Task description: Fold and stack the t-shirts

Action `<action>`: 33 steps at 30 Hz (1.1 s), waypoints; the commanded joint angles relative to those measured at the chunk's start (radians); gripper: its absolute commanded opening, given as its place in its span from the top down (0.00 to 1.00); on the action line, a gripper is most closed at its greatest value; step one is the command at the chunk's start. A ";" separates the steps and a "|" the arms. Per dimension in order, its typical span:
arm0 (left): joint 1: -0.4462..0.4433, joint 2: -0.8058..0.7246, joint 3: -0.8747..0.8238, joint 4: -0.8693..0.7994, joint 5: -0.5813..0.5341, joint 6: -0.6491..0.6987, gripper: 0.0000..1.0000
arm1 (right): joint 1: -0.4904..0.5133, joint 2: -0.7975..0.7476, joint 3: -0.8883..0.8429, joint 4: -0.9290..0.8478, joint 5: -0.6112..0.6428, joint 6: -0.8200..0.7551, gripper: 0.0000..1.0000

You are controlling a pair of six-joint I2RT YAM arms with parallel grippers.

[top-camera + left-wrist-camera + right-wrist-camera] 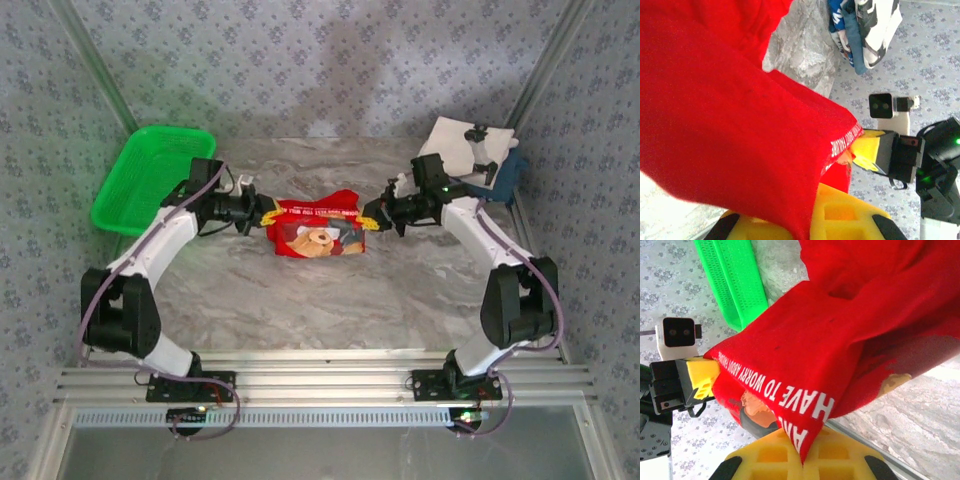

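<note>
Right of the green basket [150,175], the red t-shirt [318,228] is pinched at both ends by the left tool [268,215] and right tool [372,218]. Farther right of the basket, the white t-shirt [465,145] lies on the navy t-shirt [508,175].

Arms: left arm [160,240] and right arm [470,225] have white shells between bulky black joint housings.
Bases: black plates [190,385] on the aluminium rail [320,372].
Cables: grey-violet cables [92,300] loop along each arm above the rail; thin red and black wires [205,415] dangle just below it.
Grippers: left gripper [270,215] and right gripper [372,220] have bright yellow moulded fingers with square recesses.
Wrist cameras: white boxes [887,107] with dark twin-lens faces.
Lights: small green lamp [441,187] on the right arm.
</note>
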 commanded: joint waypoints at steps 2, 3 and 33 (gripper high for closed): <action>0.017 0.182 0.249 0.030 0.022 0.027 1.00 | -0.038 0.130 0.186 -0.012 0.029 -0.020 1.00; 0.017 0.232 0.329 0.017 0.032 0.033 1.00 | -0.043 0.168 0.242 -0.013 0.020 -0.020 1.00; -0.091 0.181 0.514 -0.571 -0.261 0.359 1.00 | 0.043 -0.069 -0.065 -0.052 0.080 -0.181 1.00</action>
